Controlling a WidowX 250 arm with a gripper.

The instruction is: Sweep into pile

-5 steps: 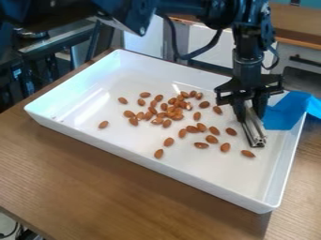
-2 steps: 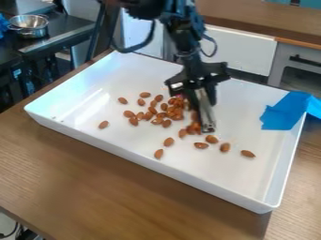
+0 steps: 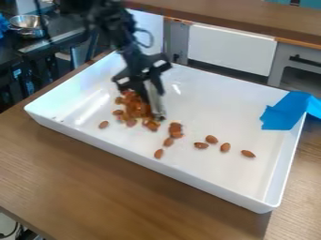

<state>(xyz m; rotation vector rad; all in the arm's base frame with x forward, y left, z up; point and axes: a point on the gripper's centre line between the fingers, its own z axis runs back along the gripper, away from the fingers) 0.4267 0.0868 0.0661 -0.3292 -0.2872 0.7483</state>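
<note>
Brown wooden tabletop (image 3: 94, 183) sits under the white tray (image 3: 156, 166). I have the claw (image 3: 150, 87) over its left half, clenched, as far as the blur lets me judge, on a metal bar (image 3: 155, 103) beside the clustered almonds (image 3: 134, 107). Stray almonds (image 3: 212, 139) lie nearer the right side.

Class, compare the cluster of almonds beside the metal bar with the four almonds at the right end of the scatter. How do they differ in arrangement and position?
The cluster is crowded and heaped; the four almonds lie loosely in a single layer.
The cluster sits beside the metal bar; the four almonds lie well away from it.
Both are brown and inside the white tray.
</note>
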